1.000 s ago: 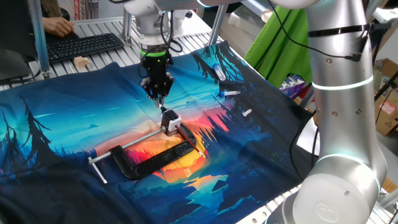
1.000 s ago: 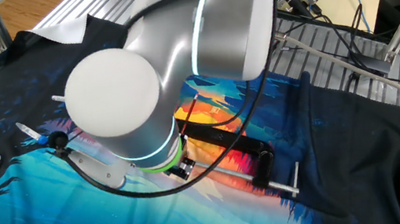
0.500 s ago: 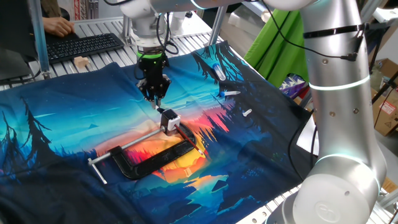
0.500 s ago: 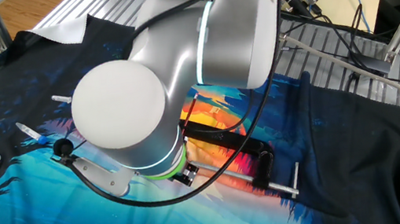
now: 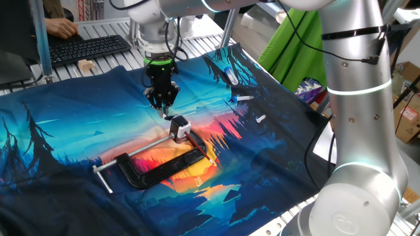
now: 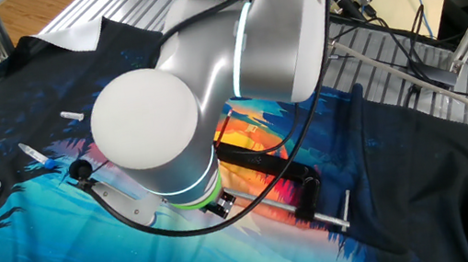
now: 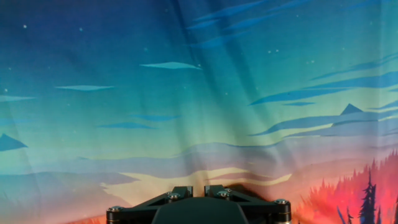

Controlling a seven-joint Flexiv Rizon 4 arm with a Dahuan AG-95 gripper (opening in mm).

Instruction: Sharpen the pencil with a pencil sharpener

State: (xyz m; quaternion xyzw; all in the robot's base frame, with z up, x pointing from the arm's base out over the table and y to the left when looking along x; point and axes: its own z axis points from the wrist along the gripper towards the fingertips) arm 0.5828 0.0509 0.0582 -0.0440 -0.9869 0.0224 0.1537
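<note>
With its jaws empty, the gripper [image 5: 161, 103] hangs just behind the pencil sharpener [image 5: 178, 126], which sits by the clamp [image 5: 167, 169]; a slightly off-line pencil tip could miss the hole or snap.

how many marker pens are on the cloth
0: the one by the cloth's far right edge and the one just in front of it are clear plastic tubes with blue caps. Some may hide behind the arm.

Printed cloth [image 7: 186, 93] fills view; black jaws mount [image 7: 199, 208] at bottom edge
</note>
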